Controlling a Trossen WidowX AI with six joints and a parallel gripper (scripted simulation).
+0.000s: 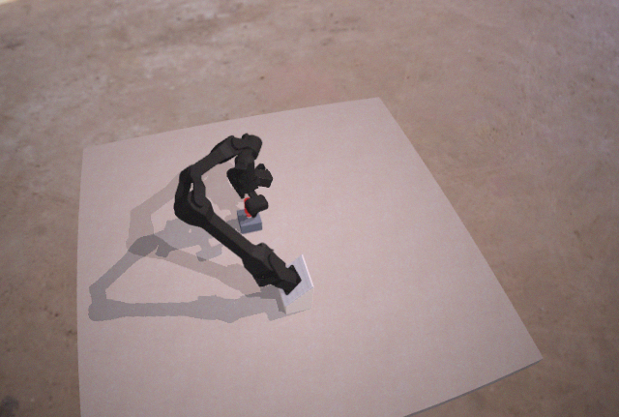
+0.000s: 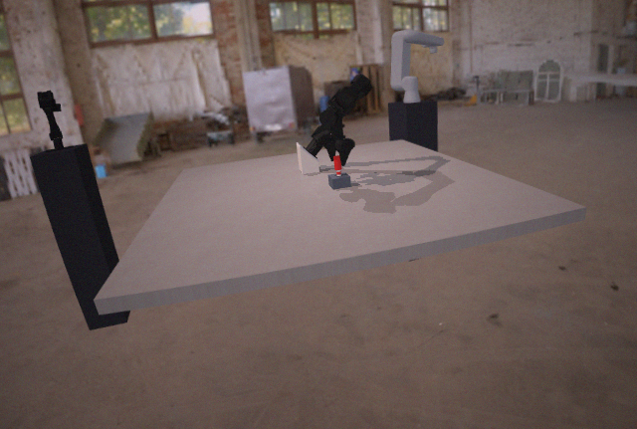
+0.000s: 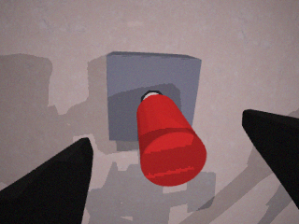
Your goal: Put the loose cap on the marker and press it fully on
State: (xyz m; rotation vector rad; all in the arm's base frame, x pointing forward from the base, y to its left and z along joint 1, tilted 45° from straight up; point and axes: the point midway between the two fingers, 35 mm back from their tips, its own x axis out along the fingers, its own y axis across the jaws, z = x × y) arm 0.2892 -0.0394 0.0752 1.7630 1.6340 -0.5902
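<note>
A red cap [image 3: 167,140] [image 2: 337,163] sits on the upright marker, whose white body [image 3: 149,95] shows just below it. The marker stands in the grey-blue holder block [image 3: 125,100] [image 2: 339,180] [image 1: 250,226] on the table [image 1: 374,232] [image 2: 247,229]. My gripper [image 3: 168,131] [image 1: 251,202] is open. Its two black fingers stand wide apart on either side of the cap and do not touch it. In the top and exterior views the gripper hangs straight over the block and partly hides the cap.
The arm's white base mount [image 1: 297,287] [image 2: 307,160] stands on the table near the block. Beyond the table are a dark pillar with a small black robot arm and a white robot arm on a dark stand [image 2: 411,100].
</note>
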